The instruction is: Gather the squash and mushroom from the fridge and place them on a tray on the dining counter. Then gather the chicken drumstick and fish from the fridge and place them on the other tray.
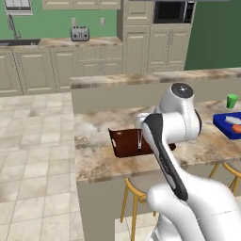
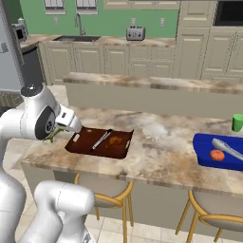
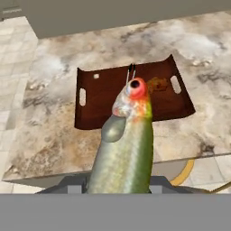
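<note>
brown tray [image 3: 103,97] centre holds tongs (drumstick [image 3: 158,84] aside)

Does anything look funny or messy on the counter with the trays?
Nothing is spilled or broken. The one odd sight is the fish sticking up out of the end effector above the brown tray, not lying down yet. The blue tray sits flat.

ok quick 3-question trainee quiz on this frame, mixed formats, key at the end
1. True or false: the gripper holds the fish.
2. Which tray lies ahead of the fish in the hand view? A) blue tray B) brown tray C) neither
3. Fill in: the green cup stands behind the ____ tray.

Key:
1. True; the fish is clamped and pointing out from the hand.
2. B, the brown tray on the dining counter.
3. blue; see the blue tray.
</note>
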